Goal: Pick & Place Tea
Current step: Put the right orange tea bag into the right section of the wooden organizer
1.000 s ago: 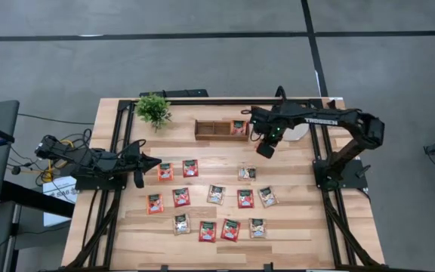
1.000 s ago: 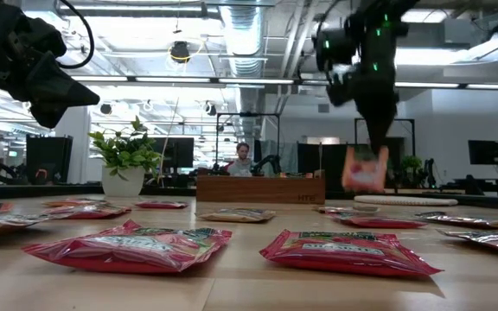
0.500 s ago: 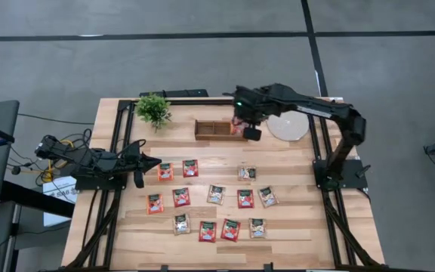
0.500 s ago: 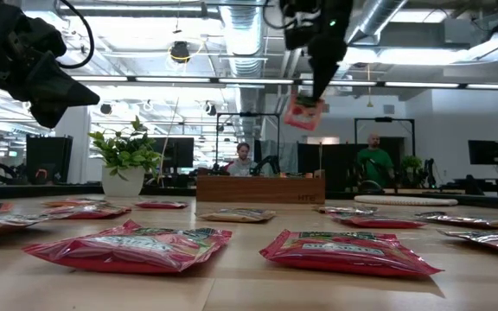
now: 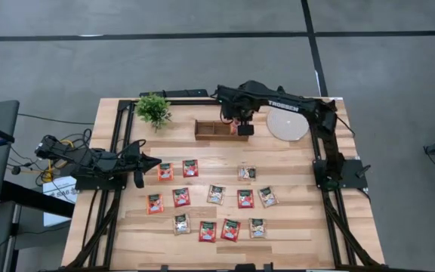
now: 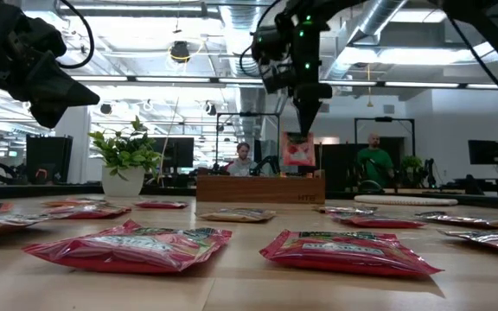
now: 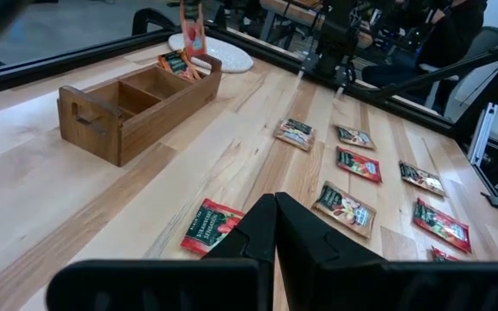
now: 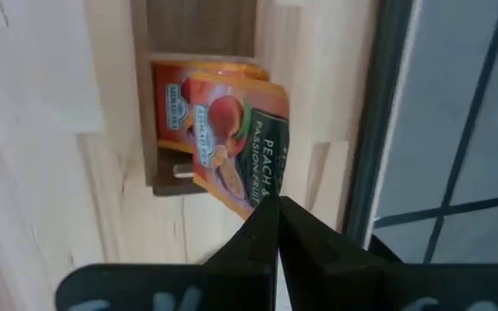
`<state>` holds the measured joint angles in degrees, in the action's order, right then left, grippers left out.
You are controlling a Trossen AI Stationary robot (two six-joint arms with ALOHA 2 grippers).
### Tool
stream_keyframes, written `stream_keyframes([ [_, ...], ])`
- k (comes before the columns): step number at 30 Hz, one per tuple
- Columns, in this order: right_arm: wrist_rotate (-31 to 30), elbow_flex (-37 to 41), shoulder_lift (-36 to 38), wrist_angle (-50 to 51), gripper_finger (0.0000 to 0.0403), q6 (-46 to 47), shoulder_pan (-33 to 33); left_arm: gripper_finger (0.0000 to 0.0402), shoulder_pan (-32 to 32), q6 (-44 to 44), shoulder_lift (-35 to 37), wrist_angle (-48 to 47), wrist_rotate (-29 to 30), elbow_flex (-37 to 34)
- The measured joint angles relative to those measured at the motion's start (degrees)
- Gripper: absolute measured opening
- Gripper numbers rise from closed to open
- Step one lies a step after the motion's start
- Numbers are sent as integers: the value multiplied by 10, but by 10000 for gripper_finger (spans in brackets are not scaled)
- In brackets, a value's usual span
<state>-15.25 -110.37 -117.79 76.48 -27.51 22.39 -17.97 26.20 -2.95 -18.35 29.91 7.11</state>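
Note:
My right gripper (image 5: pixel 241 128) hangs over the right-hand compartment of the wooden box (image 5: pixel 219 130), shut on a red and orange peach tea packet (image 6: pixel 298 151). In the right wrist view the packet (image 8: pixel 236 142) hangs over another packet (image 8: pixel 173 99) lying in that compartment. My left gripper (image 5: pixel 154 161) is shut and touches nothing, at the table's left side near a red packet (image 5: pixel 165 171). Several more tea packets (image 5: pixel 245 198) lie flat on the table's near half. My right gripper pinches the tea packet by its upper edge (image 8: pixel 264 199) between the two fingers, which point down from above. The packet hangs upright below the fingers, lifted clear above the box's right compartment (image 6: pixel 301 177).
A potted plant (image 5: pixel 153 109) stands at the far left corner, and a white plate (image 5: pixel 288 125) lies to the right of the box. The box's left and middle compartments (image 7: pixel 145 82) are open. People show in the room behind the table (image 6: pixel 373 160).
My right gripper has carried the packet from the table's right middle toward the far edge and leftward, over the box. It rose high on the way and has since come down, so the packet now hangs just above the right compartment.

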Motion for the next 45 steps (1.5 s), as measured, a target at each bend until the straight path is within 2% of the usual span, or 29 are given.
stream_keyframes([
  [12,-4,0,-46,-16,0,-14,-5,0,0,0,0,0,0,0],
  [45,11,0,-53,-17,0,1,-1,0,0,3,0,0,0,0],
])
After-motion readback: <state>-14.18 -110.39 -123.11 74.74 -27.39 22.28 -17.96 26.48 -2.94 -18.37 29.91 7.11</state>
